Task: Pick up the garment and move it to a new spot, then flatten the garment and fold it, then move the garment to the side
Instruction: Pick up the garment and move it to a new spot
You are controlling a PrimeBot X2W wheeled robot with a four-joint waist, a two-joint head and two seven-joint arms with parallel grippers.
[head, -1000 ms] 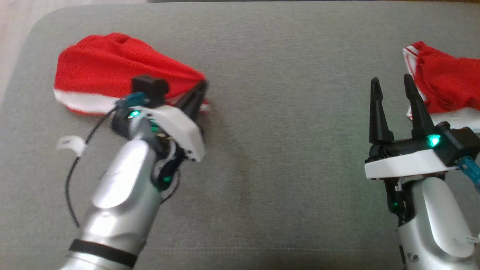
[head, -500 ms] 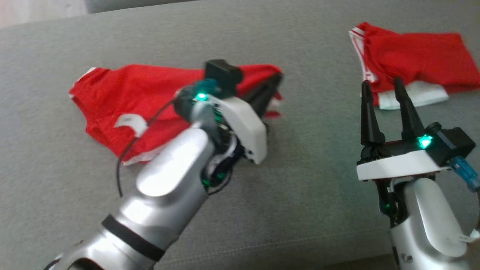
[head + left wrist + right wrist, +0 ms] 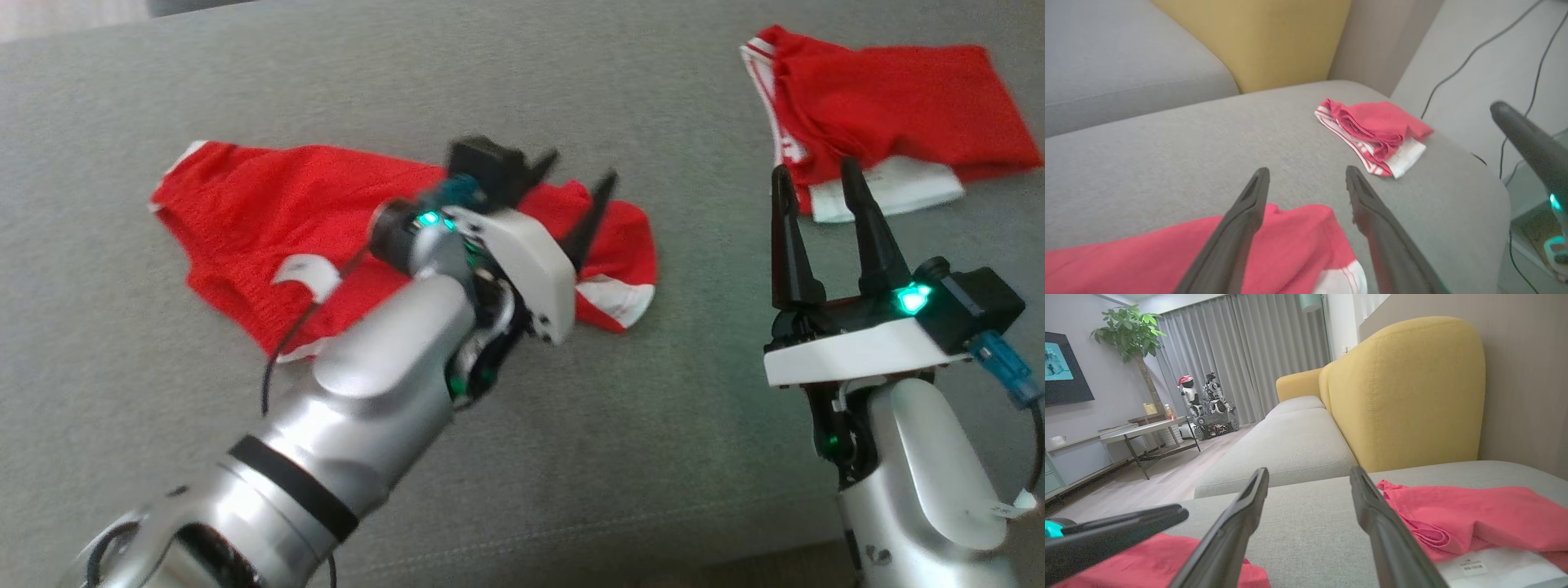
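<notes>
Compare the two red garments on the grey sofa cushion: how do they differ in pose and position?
The left garment lies spread out and rumpled; the right garment is folded into a compact bundle. The left garment sits under the open left gripper; the right garment lies by the open right gripper, near the cushion's end. Both are red with white trim and rest on the same grey cushion.

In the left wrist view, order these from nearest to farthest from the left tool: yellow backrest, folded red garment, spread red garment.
1. Spread red garment, just below the left tool.
2. Folded red garment, farther along the seat, toward the view's right.
3. Yellow backrest, behind the seat, upper part of the view.
</notes>
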